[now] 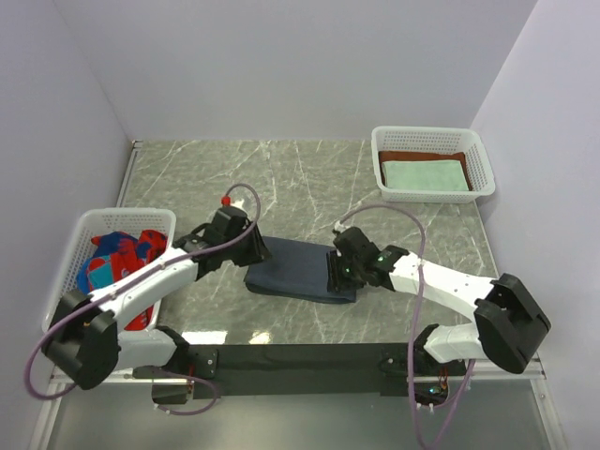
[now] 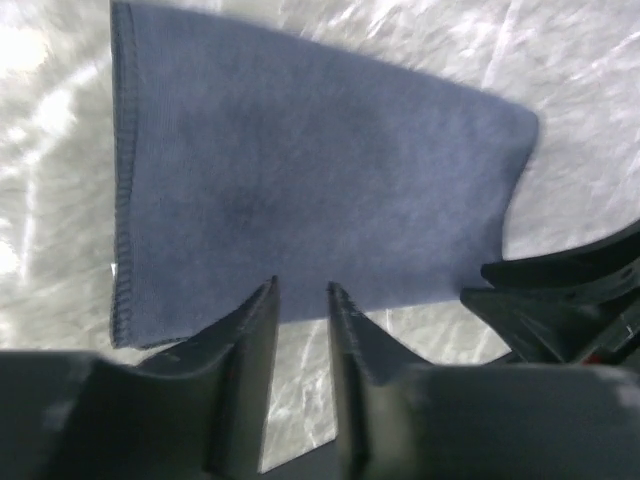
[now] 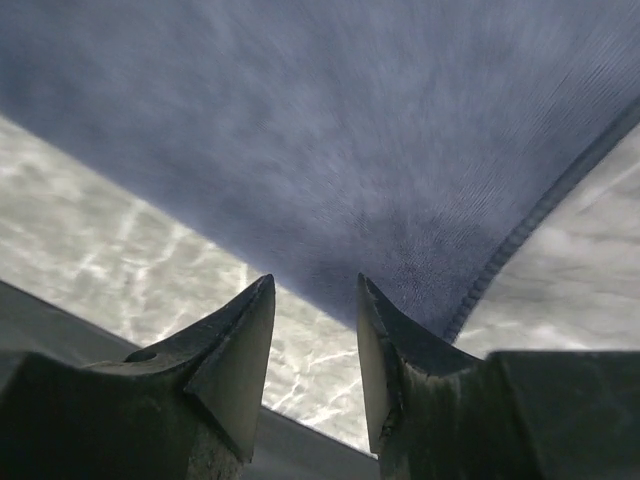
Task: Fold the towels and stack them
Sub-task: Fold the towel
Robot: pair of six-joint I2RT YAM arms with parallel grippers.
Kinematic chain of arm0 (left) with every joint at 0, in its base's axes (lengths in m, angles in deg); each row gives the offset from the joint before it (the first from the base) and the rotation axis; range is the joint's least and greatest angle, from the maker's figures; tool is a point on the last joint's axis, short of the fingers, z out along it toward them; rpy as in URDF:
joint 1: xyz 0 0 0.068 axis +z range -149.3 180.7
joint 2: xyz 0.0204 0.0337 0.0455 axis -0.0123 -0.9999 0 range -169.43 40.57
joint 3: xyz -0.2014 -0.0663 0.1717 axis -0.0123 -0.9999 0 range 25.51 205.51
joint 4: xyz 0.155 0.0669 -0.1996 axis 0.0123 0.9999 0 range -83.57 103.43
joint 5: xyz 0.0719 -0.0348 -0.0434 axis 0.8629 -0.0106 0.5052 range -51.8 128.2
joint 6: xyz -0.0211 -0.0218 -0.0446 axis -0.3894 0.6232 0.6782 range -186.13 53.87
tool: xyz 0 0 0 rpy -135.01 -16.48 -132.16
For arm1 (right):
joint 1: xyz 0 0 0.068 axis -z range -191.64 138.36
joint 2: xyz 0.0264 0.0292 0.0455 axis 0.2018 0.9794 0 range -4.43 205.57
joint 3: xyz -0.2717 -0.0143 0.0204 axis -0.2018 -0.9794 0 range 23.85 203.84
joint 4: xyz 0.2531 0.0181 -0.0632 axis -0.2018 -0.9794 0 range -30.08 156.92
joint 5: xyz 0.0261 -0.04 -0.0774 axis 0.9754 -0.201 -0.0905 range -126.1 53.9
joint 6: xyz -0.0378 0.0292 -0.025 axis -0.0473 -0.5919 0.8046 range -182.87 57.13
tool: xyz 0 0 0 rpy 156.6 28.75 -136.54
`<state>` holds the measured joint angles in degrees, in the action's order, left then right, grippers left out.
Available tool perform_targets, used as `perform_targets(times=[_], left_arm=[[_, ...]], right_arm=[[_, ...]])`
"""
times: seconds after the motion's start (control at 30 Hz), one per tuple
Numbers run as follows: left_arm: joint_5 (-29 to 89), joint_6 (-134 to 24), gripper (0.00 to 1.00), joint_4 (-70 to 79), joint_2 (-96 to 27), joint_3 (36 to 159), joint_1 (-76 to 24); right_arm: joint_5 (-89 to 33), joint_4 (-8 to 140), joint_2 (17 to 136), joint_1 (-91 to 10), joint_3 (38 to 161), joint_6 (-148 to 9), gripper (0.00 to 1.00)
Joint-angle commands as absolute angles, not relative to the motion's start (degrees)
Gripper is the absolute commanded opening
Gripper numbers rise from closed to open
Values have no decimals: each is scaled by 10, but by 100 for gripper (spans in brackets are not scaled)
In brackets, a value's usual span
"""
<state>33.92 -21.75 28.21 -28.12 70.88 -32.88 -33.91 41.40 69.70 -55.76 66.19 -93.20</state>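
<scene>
A dark slate-blue towel (image 1: 298,270) lies folded flat in the middle of the marble table. My left gripper (image 1: 255,257) sits at its left end and my right gripper (image 1: 336,273) at its right end. In the left wrist view the towel (image 2: 300,180) fills the frame just beyond the left gripper (image 2: 302,290); its jaws stand apart with bare marble between them. In the right wrist view the right gripper (image 3: 315,285) is open too, at the hemmed edge of the towel (image 3: 330,140), holding nothing. Bright red, blue and yellow towels (image 1: 120,255) lie bunched in the left basket. A mint-green towel (image 1: 427,174) lies on a rust-brown towel (image 1: 412,156) in the right basket.
A white mesh basket (image 1: 70,246) stands at the left edge of the table. Another white basket (image 1: 478,150) stands at the back right. A black strip (image 1: 300,356) runs along the near edge between the arm bases. White walls close in the sides and back.
</scene>
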Motion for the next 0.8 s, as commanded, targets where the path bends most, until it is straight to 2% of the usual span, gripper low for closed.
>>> perform_targets(times=[0.0, 0.2, 0.47, 0.57, 0.63, 0.67, 0.77], left_arm=[[342, -167, 30, 209, -307, 658, -349], [366, -79, 12, 164, -259, 520, -351], [420, -18, 5, 216, -132, 431, -350], [431, -8, 8, 243, -90, 427, -351], [438, -12, 15, 260, -71, 435, -351], [449, -16, 23, 273, -53, 448, -351], [470, -40, 32, 294, -29, 483, -351]], right_arm=[[-311, 484, 696, -560, 615, -979, 45], [-315, 511, 672, -559, 543, -1018, 45], [-354, 527, 616, -536, 493, -1049, 43], [-360, 513, 580, -532, 498, -1041, 43], [-383, 508, 541, -530, 501, -1038, 43], [-387, 510, 526, -525, 505, -1043, 43], [-384, 556, 467, -518, 497, -1048, 43]])
